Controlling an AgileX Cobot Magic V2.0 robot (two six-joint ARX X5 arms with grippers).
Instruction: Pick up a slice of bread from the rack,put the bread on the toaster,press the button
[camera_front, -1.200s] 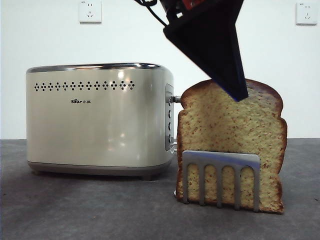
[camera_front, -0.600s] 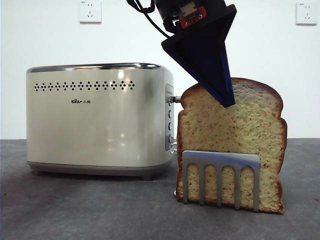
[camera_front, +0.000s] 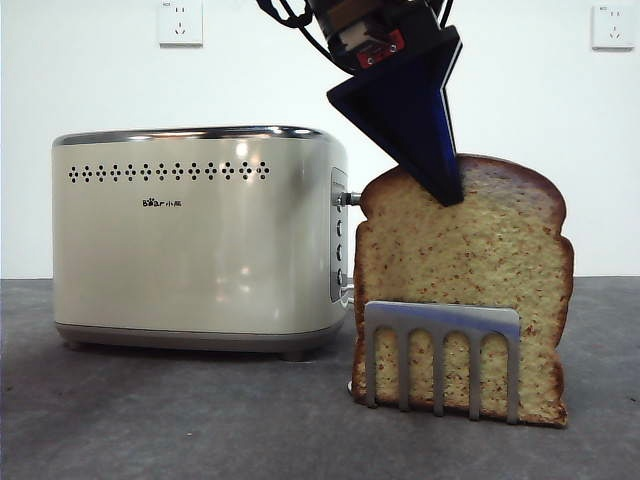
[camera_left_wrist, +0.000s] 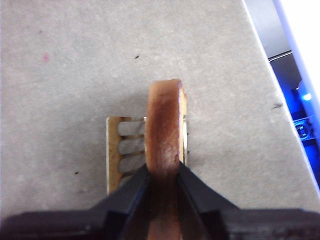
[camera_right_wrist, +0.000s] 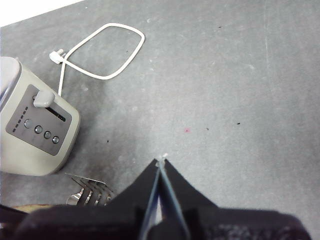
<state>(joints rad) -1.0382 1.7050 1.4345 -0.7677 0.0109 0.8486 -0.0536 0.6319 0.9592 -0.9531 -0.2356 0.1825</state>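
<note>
- Bread (camera_front: 462, 290) is standing upright in the rack (camera_front: 441, 355), its domed crust on top and its speckled face turned toward the front camera.
- I am gripping that bread with my left gripper (camera_left_wrist: 163, 172): in the left wrist view my two black jaws are pressing against the two faces of the slice, with the brown crust edge (camera_left_wrist: 163, 125) running out between them.
- In the front view my left gripper (camera_front: 445, 190) is coming down from the top edge, its dark wedge tip lying over the upper crust, a little toward the toaster side of the slice.
- The rack's silver prongs are rising in front of the lower part of the slice, and the bottom of the bread is sitting down at table level behind them.
- In the left wrist view the rack (camera_left_wrist: 120, 150) is showing to one side of the slice, on the grey table (camera_left_wrist: 60, 75).
- The toaster (camera_front: 195, 240) is standing just beside the bread, its control end with lever and buttons facing the slice; I cannot tell whether they are touching.
- My right gripper (camera_right_wrist: 161, 167) is hanging over bare table (camera_right_wrist: 240, 80), jaws pressed together on nothing.
- From the right wrist camera I am seeing the toaster's control end (camera_right_wrist: 41, 122), its white cord (camera_right_wrist: 102, 52) looping on the table, and part of the rack (camera_right_wrist: 90, 194) nearby.
</note>
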